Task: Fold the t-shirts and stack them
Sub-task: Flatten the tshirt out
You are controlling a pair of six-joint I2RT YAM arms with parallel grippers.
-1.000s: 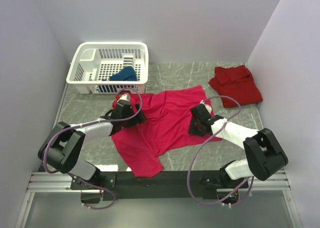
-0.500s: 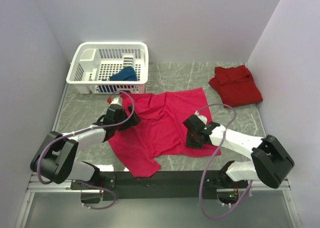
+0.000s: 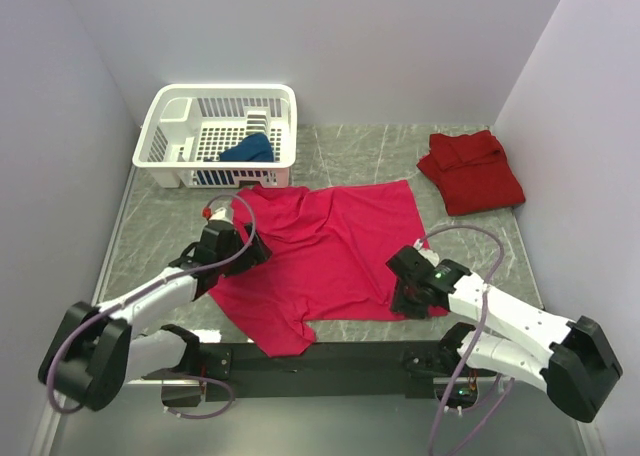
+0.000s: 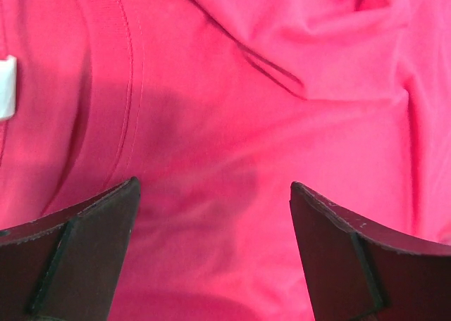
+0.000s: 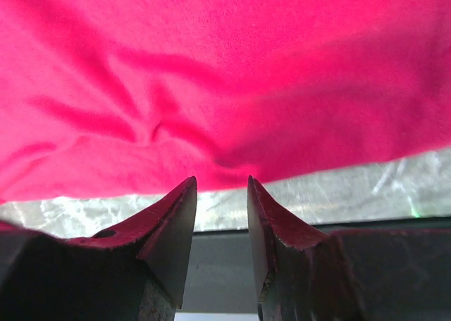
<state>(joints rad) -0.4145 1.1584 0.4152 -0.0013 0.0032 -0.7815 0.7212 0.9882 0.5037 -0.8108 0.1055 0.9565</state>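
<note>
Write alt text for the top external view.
A magenta t-shirt lies spread on the table, the left arm and right arm at its side edges. A dark red t-shirt lies far right; a blue t-shirt in the white basket, far left.

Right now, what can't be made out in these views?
Blue t-shirt: top view, mostly hidden by the basket wall.
Right gripper: top view, wrist covers its fingertips; wrist view leaves contact with the magenta t-shirt hem unclear.
Dark red t-shirt: top view, too small to count folds.

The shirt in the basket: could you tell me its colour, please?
Dark blue; the shirt shows best in the top view, inside the white basket.
</note>
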